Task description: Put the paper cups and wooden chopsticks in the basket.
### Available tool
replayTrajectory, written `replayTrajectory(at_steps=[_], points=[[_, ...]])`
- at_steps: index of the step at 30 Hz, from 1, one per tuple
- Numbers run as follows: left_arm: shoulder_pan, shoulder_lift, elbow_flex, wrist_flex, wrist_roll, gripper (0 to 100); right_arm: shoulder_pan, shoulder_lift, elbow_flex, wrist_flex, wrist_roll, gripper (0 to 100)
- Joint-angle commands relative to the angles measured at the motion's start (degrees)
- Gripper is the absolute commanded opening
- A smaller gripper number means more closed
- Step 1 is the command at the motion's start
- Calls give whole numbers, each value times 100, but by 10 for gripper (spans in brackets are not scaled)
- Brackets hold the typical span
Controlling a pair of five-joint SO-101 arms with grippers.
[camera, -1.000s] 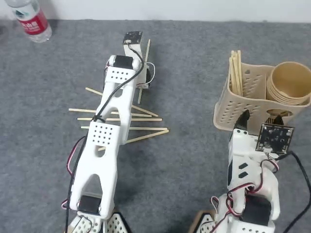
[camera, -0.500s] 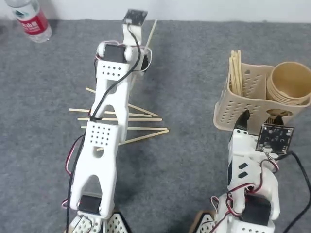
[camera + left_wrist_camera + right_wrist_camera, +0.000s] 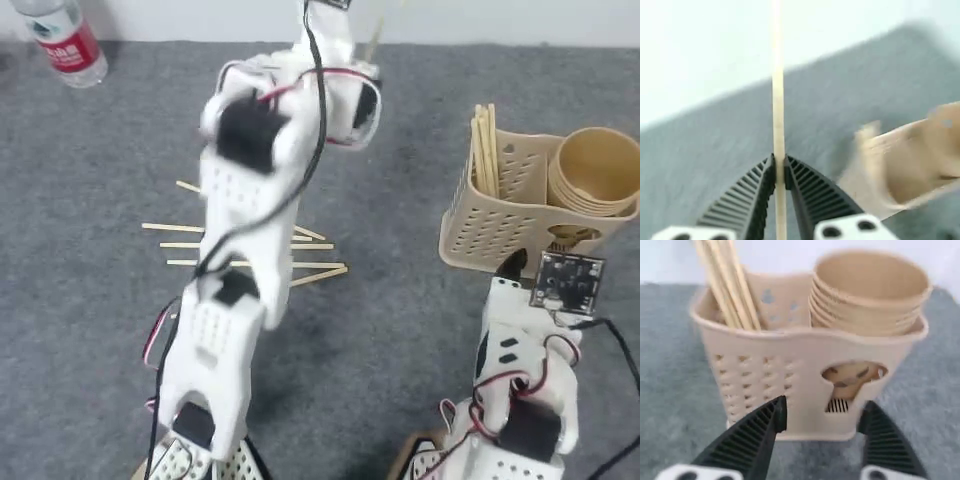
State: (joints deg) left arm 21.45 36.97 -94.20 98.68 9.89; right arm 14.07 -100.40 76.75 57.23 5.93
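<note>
My left gripper [image 3: 779,172] is shut on a single wooden chopstick [image 3: 776,75], held high above the table. In the high view that chopstick [image 3: 373,42] pokes out at the far edge, above the raised left arm. Several more chopsticks [image 3: 310,268] lie scattered on the grey mat beneath the arm. The beige basket [image 3: 490,235] stands at the right with a bundle of chopsticks [image 3: 485,150] in its left compartment and stacked paper cups [image 3: 598,172] in its right one. My right gripper [image 3: 820,435] stands open just in front of the basket [image 3: 790,385], touching nothing.
A water bottle [image 3: 65,42] with a red label stands at the far left corner. The grey mat [image 3: 90,300] has free room to the left and between the arms. A white wall runs behind the table.
The left arm has lifted the chopstick off the mat and swung up and to the right. The right arm has drawn back a little from the basket.
</note>
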Motion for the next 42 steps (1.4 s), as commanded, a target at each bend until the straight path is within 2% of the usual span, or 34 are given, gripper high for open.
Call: replayTrajectory(at_steps=[1,7,12,15,20,22,24,27,30,34,37,42], points=[[510,-1609,-154,211,132,9,110,-48,26,-163,132,87],[589,-2497,-154,237,492,9,110,-48,79,426,158,58],[1380,-3341,409,246,466,9,110,-57,193,620,316,58],[1697,-4097,1525,237,220,9,84,-57,431,523,334,58],[1723,-5873,4145,193,53,9,84,-57,589,426,343,58],[1723,-6620,5226,-97,-79,9,84,-57,589,426,308,58],[1688,-7305,6369,-818,-255,9,75,-57,589,426,299,58],[1565,-8255,8338,-2338,-316,9,75,-57,598,426,299,58],[1459,-9099,10589,-4369,-9,9,84,-57,677,426,308,58],[1222,-9899,13165,-7182,44,9,119,-57,879,251,334,58],[1222,-9723,13886,-8167,-35,10,119,-57,1090,13,343,58],[1240,-8826,13815,-9055,-26,10,119,-57,1565,-646,352,58]])
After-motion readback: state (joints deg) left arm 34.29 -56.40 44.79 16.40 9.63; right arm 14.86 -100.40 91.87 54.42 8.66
